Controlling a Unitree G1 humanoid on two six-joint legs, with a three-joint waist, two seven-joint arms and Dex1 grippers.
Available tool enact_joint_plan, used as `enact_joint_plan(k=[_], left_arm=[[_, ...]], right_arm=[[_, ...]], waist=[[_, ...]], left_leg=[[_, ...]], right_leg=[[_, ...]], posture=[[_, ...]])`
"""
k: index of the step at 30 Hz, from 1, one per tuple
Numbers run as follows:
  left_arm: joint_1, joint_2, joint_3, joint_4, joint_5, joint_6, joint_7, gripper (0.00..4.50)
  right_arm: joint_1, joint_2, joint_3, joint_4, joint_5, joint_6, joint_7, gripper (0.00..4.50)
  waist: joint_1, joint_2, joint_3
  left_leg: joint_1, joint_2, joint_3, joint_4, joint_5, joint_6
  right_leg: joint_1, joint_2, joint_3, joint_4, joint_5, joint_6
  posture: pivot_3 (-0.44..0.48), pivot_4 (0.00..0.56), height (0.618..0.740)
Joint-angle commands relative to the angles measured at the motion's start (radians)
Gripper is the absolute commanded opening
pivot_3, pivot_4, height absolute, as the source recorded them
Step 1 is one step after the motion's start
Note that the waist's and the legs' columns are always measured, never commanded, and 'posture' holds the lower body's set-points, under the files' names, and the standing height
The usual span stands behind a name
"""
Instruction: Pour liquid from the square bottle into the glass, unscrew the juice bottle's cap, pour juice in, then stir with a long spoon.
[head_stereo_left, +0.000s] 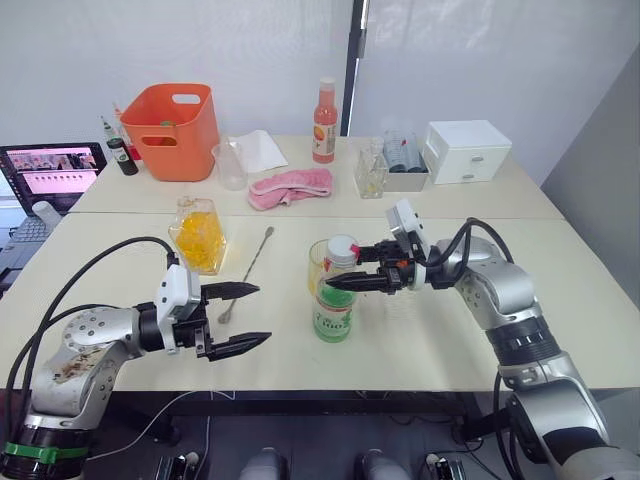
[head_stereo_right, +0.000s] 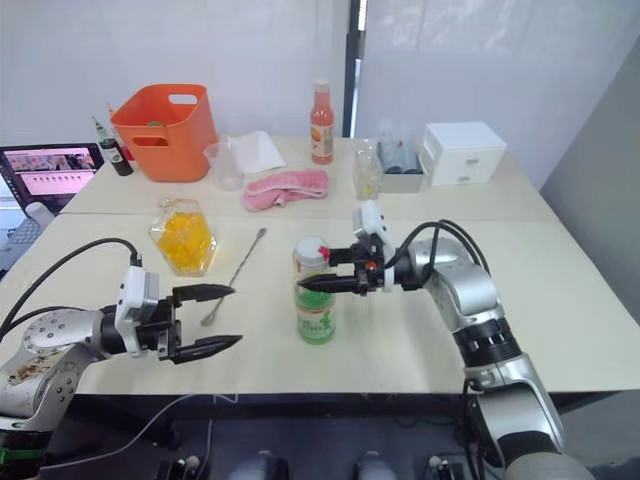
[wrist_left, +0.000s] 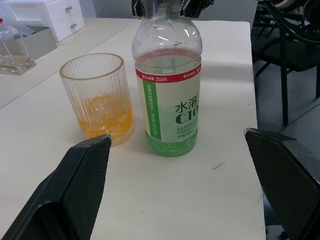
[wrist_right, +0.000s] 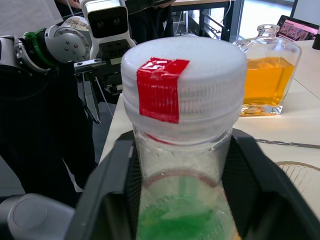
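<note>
1. Two pale benches (head_stereo_left: 560, 300) stand one behind the other before a white wall, and I look down on them from the head camera.
2. On the far bench I see an orange bin (head_stereo_left: 175, 130) near its left end, a pink cloth (head_stereo_left: 290, 187) toward the middle, an orange-red bottle (head_stereo_left: 324, 122) behind the cloth, and a white drawer box (head_stereo_left: 467, 150) near the right end. A laptop (head_stereo_left: 52, 172) sits off the left edge.
3. On the near bench, the square bottle (head_stereo_left: 200, 235) stands upright toward the far left part, with yellow-orange liquid inside. I cannot tell if its stopper is on.
4. The long spoon (head_stereo_left: 247, 272) lies flat just beside the square bottle, on its right, with the bowl pointing to the near edge.
5. The juice bottle (head_stereo_left: 334, 295) stands upright near the middle of the near bench, and its white cap (wrist_right: 180, 85) with a red mark is on the neck.
6. The glass (wrist_left: 98, 97) stands just beside the juice bottle, on the side toward the far edge, and holds a little yellow-orange liquid at the bottom.
7. My right gripper (head_stereo_left: 345, 268) reaches in from the right, and its fingers sit around the neck just under the cap; I cannot tell if they press it.
8. My left gripper (head_stereo_left: 240, 318) hovers over the near left part of the bench, released, fingers spread wide, pointing at the juice bottle and apart from it.
</note>
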Motion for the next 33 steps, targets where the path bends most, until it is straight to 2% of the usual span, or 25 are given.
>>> enact_joint_plan(k=[1, 9, 14, 20, 24, 33], left_arm=[[0.000, 0.014, 0.025, -0.037, -0.011, -0.009, 0.006, 4.50], [-0.001, 0.012, 0.021, -0.044, -0.010, -0.005, 0.010, 4.50], [-0.008, 0.014, 0.021, -0.039, -0.011, -0.003, 0.012, 4.50], [-0.009, 0.015, 0.020, -0.038, -0.016, 0.004, 0.011, 4.50], [-0.016, 0.018, 0.018, -0.035, -0.018, 0.009, 0.008, 4.50], [-0.036, 0.021, 0.015, -0.037, -0.020, 0.022, 0.000, 4.50]], right_arm=[[-0.018, 0.001, -0.035, -0.024, 0.014, -0.004, 0.014, 1.41], [0.030, -0.007, -0.056, -0.160, 0.049, 0.062, -0.043, 1.41], [0.118, 0.009, -0.069, -0.394, 0.070, 0.178, -0.226, 1.41], [0.178, 0.047, -0.052, -0.509, 0.046, 0.206, -0.375, 1.41], [0.182, 0.056, -0.036, -0.518, 0.030, 0.186, -0.399, 1.41], [0.201, 0.036, 0.040, -0.409, -0.053, 0.102, -0.331, 1.40]], waist=[[0.000, 0.000, 0.000], [-0.001, 0.000, 0.000], [0.000, 0.000, 0.000], [0.000, 0.000, 0.000], [0.000, 0.000, 0.000], [-0.001, 0.000, 0.000]], left_leg=[[0.000, 0.000, 0.000, 0.000, 0.000, 0.000], [0.000, 0.000, 0.000, 0.000, 0.000, 0.000], [-0.001, 0.000, 0.000, 0.000, 0.000, 0.000], [0.000, 0.000, 0.000, 0.000, 0.000, 0.000], [0.000, 0.000, 0.000, 0.000, 0.000, 0.000], [0.000, -0.001, 0.000, 0.000, 0.000, 0.000]], right_leg=[[0.000, 0.000, 0.000, 0.000, 0.000, 0.000], [0.000, 0.000, 0.000, 0.000, 0.000, 0.000], [-0.001, 0.000, 0.000, 0.000, 0.000, 0.000], [0.000, 0.000, 0.000, 0.000, 0.000, 0.000], [0.000, 0.000, 0.000, 0.000, 0.000, 0.000], [0.000, 0.001, 0.000, 0.000, 0.000, 0.000]], posture=[[0.000, 0.150, 0.715], [0.000, 0.150, 0.715], [0.000, 0.150, 0.715], [0.000, 0.150, 0.715], [0.000, 0.150, 0.715], [0.000, 0.150, 0.715]])
